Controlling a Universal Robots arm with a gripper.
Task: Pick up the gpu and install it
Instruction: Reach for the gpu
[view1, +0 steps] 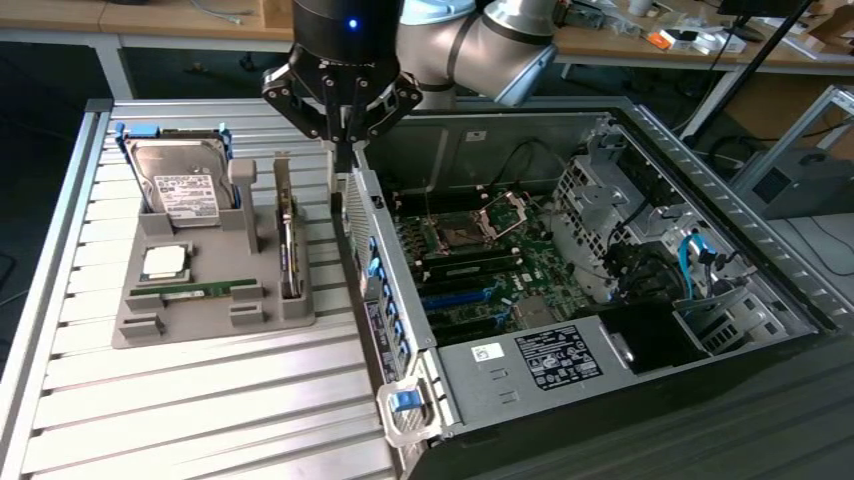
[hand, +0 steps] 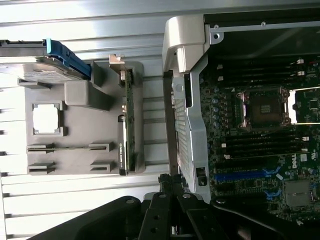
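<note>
The gpu (view1: 286, 245) stands on edge near the closed claw (view1: 343, 157).

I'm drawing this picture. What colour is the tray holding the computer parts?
Grey. The tray shows best in the exterior view.

The 1 gripper (view1: 343, 165) hangs with its fingers pressed together, right over the open computer case's (view1: 454, 370) near wall. Just beside it, the gpu (view1: 287, 245) stands on edge in the grey holder (view1: 187, 325), untouched.
</note>
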